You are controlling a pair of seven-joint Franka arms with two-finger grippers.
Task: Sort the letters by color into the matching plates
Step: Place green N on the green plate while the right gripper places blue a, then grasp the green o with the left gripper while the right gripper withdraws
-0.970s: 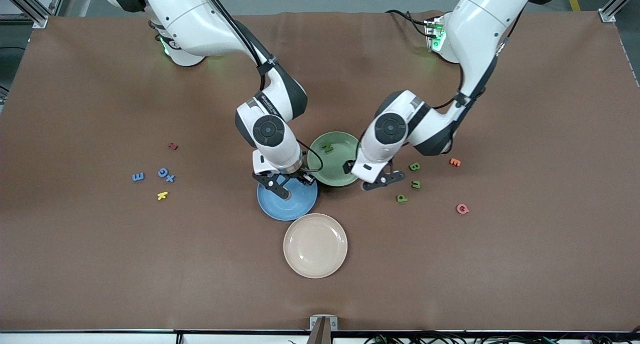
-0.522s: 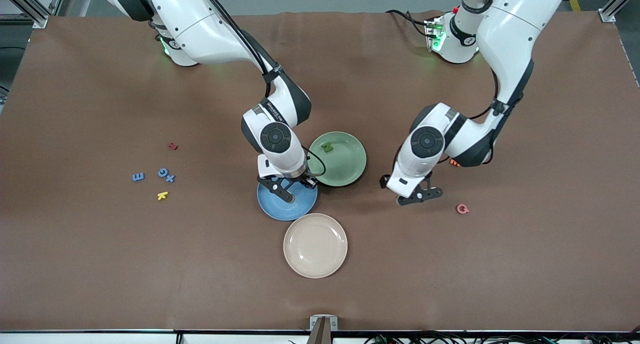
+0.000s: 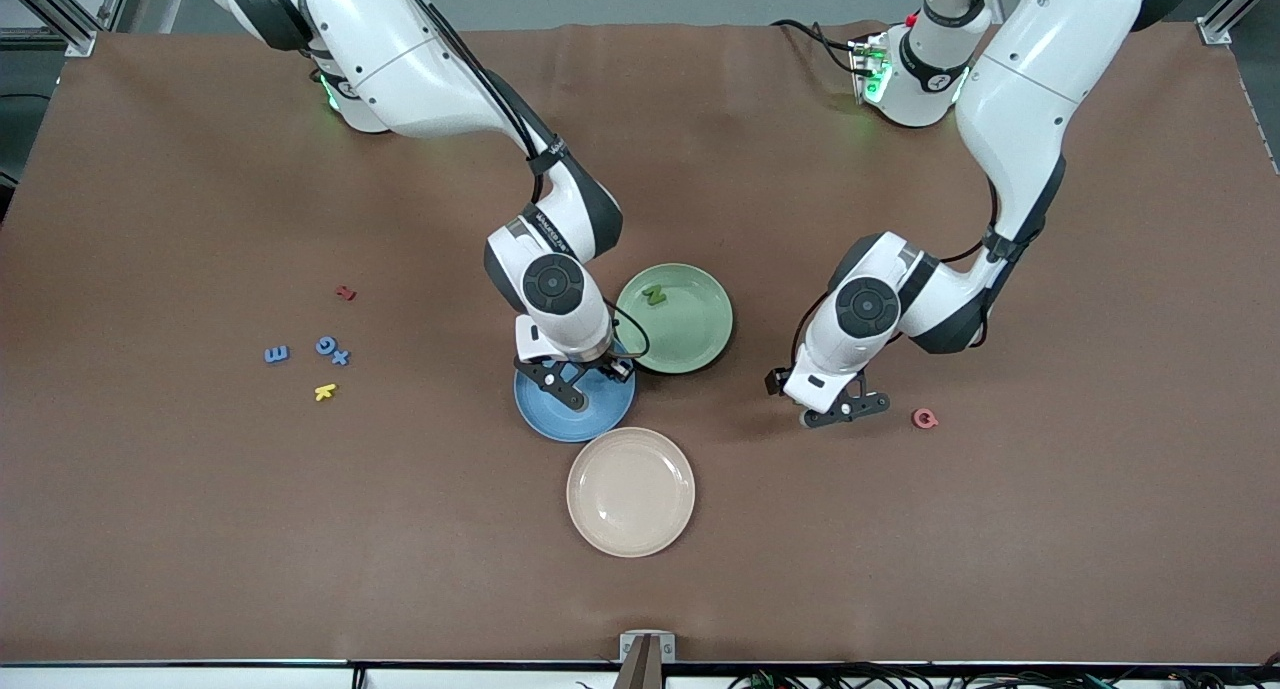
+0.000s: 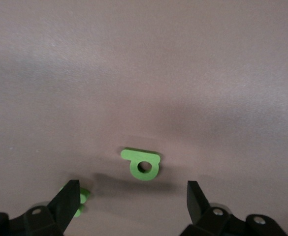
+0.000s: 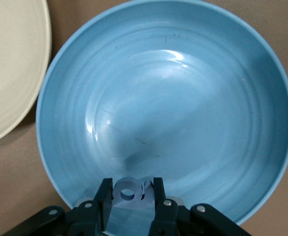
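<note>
Your right gripper [image 5: 129,199] hangs over the blue plate [image 3: 600,414], fingers pinched on a small blue letter [image 5: 127,191] with a round hole in it, seen in the right wrist view. Your left gripper [image 3: 842,409] is low over the bare mat toward the left arm's end of the table, jaws spread wide, nothing between them. In the left wrist view a green letter [image 4: 141,163] with a round hole lies flat on the mat between the 2 open fingers [image 4: 66,202], touching neither; a second green piece [image 4: 80,199] pokes out beside 1 finger, too hidden to read. The green plate [image 3: 700,339] sits just beside the blue plate, farther from the front camera, with 1 green letter N [image 3: 654,295] in it. The beige plate [image 3: 630,491] is nearest the front camera, just beside the blue one. Toward the right arm's end you have 3 blue letters [image 3: 318,350] loose on the mat, plus a yellow letter [image 3: 324,391] and a red letter [image 3: 346,292]. A pink letter [image 3: 925,418] lies near the left gripper.
</note>
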